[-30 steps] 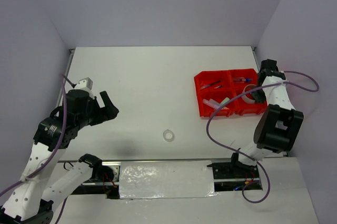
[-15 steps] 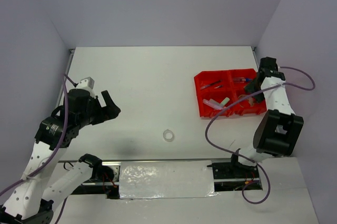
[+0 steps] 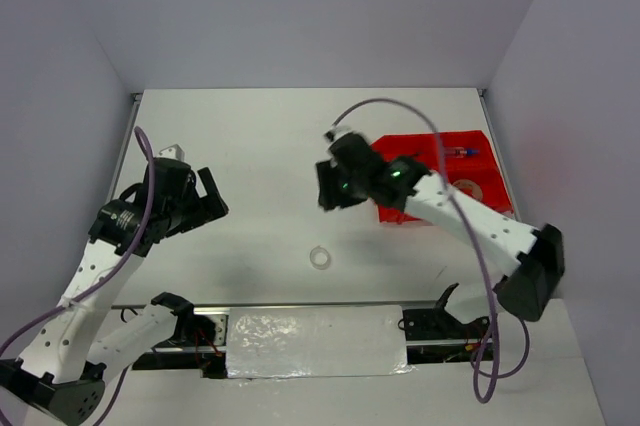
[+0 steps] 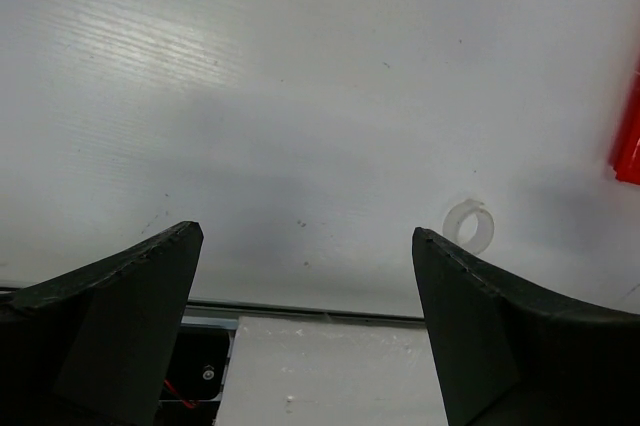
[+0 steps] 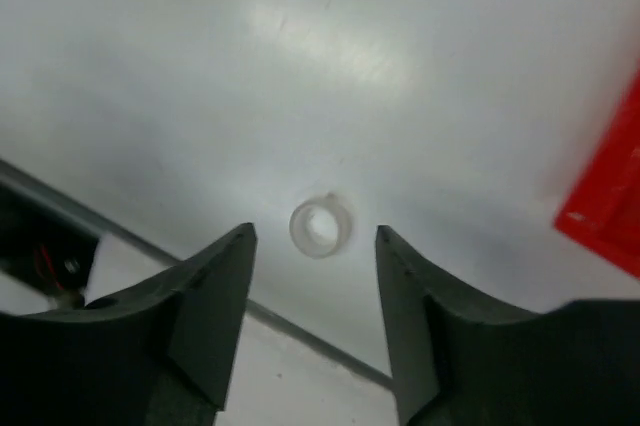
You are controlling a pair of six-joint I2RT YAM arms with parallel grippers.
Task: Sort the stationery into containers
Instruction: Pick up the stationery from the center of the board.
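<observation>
Tape ring (image 5: 320,227) on table (image 3: 260,146): light, thin, probably slippery, flexes (may skid). Pinch across wall, one jaw inside hole. Right jaws parted, empty; left jaws spread, empty.

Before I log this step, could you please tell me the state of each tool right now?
Left tool: open, holding nothing.
Right tool: open, holding nothing; the tape ring lies untouched.

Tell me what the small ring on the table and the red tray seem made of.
Ring: likely clear plastic or tape, translucent, slightly frosted; the white table shows through it. Red tray: probably moulded plastic, uniform bright red with a smooth face.
</observation>
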